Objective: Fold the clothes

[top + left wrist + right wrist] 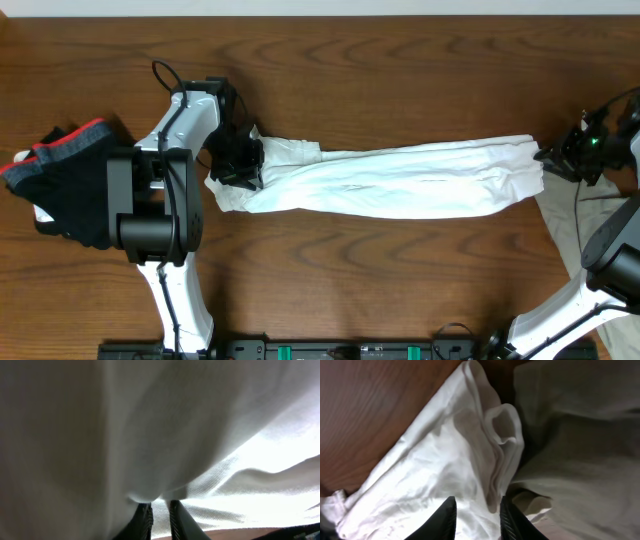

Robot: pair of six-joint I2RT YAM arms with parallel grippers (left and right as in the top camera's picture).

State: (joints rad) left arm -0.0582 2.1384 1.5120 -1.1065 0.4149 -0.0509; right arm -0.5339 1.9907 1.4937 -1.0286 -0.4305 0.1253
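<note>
Arms out at opposite ends of the worktop [400,60]: the left arm [185,120] reaches in from the near-left edge and bends across to the white garment [400,180]. The right arm [615,260] comes up the right side with its wrist turned inward. Left jaws are almost together, pinching a fold at the cloth's left end. On the left wrist view the dark fingers [144,519] stand a sliver apart, white fabric bunched right over their tips. Right jaws sit wider, empty above the right end. The garment lies stretched out long, its axis running left to right across mid-worktop, crumpled at the left grip. Dark clothes [60,180] are heaped far left, and a beige cloth [572,228] lies by the right arm.
</note>
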